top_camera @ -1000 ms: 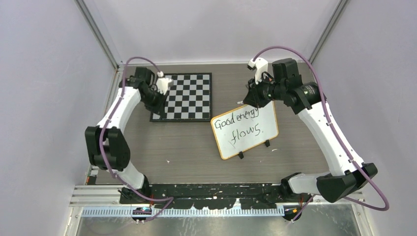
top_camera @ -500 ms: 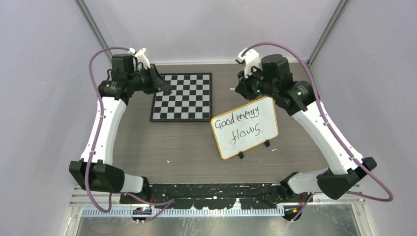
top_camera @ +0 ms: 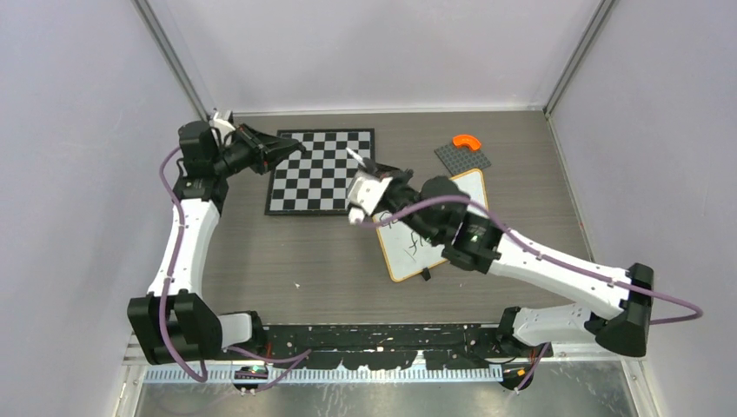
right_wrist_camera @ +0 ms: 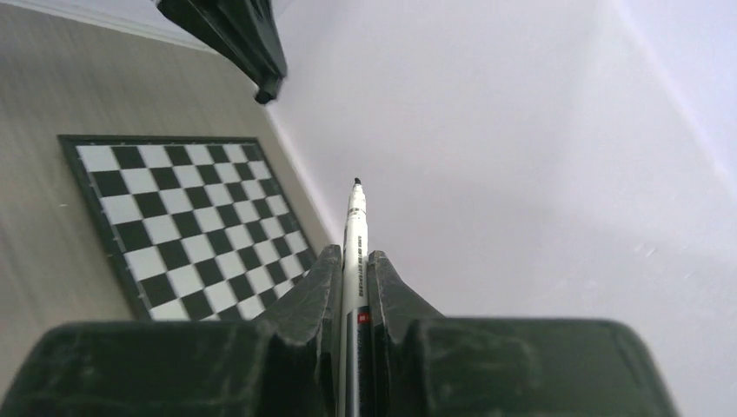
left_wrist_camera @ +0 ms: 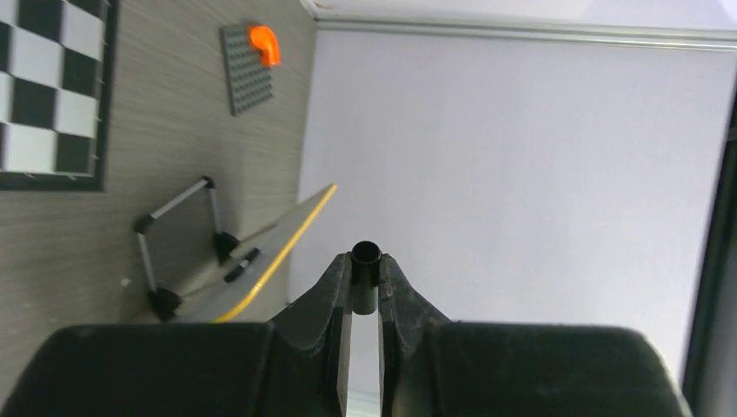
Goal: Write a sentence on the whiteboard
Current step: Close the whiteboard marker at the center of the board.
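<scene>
The whiteboard [top_camera: 475, 193], white with a yellow-orange rim, stands tilted right of centre; my right arm covers most of its handwriting. It shows edge-on in the left wrist view [left_wrist_camera: 280, 250]. My right gripper [top_camera: 372, 170] hovers between the whiteboard and the chessboard, shut on a white marker [top_camera: 355, 159] whose bare black tip points toward the left gripper; the marker also shows in the right wrist view [right_wrist_camera: 355, 228] between the right gripper's [right_wrist_camera: 352, 257] jaws. My left gripper [top_camera: 294, 148] is over the chessboard's far left corner, shut on a small black pen cap [left_wrist_camera: 366, 262].
A black-and-white chessboard [top_camera: 326, 171] lies left of the whiteboard, also in the right wrist view [right_wrist_camera: 187, 228]. A grey studded plate [top_camera: 462, 156] with an orange curved piece [top_camera: 468, 141] lies behind the whiteboard. Side walls stand close on both sides.
My right arm swung from behind the whiteboard up and left across it, carrying the marker toward the left gripper. The left arm rose. The grey plate came into view.
</scene>
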{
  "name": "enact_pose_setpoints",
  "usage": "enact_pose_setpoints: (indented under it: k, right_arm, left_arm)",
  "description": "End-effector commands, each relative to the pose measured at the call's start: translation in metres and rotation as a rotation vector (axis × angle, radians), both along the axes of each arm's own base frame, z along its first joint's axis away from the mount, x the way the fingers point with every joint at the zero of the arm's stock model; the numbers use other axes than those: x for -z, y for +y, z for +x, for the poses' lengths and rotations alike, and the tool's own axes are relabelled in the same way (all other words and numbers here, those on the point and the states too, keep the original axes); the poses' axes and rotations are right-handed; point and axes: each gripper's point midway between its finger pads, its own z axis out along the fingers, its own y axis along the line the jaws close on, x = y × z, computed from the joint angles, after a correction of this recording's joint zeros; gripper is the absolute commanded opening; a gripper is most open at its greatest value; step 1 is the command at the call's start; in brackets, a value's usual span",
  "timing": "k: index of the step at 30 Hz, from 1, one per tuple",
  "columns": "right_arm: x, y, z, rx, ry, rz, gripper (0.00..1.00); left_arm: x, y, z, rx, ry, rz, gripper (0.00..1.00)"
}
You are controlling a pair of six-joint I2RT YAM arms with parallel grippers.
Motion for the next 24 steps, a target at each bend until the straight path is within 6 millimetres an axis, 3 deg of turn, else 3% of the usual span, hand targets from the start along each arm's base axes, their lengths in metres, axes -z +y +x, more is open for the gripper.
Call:
enact_pose_setpoints:
  k: [1,5,11,19,21,24]
  right_arm:
    - [-0.053,0.008,-0.014,0.057,-0.376,0.073,0.0]
    - [-0.045,0.026,-0.03,0.038,-0.447,0.015,0.0]
    - [-0.029,0.045,-0.043,0.001,-0.485,-0.035,0.0]
    - [-0.022,0.047,-0.043,0.022,-0.482,-0.045,0.0]
    - [-0.025,0.041,-0.042,0.04,-0.473,-0.033,0.0]
    - [-0.034,0.026,-0.037,0.094,-0.405,0.009,0.0]
  left_arm:
    - [-0.054,-0.015,-0.022,0.077,-0.097,-0.22,0.0]
    - [-0.064,-0.016,-0.032,0.077,-0.128,-0.278,0.0]
    - [-0.061,-0.021,-0.046,0.065,-0.183,-0.287,0.0]
    - [-0.077,-0.025,-0.056,0.098,-0.286,-0.32,0.0]
    - [-0.076,-0.026,-0.057,0.116,-0.347,-0.244,0.0]
    - [-0.058,-0.029,-0.056,0.174,-0.415,-0.004,0.0]
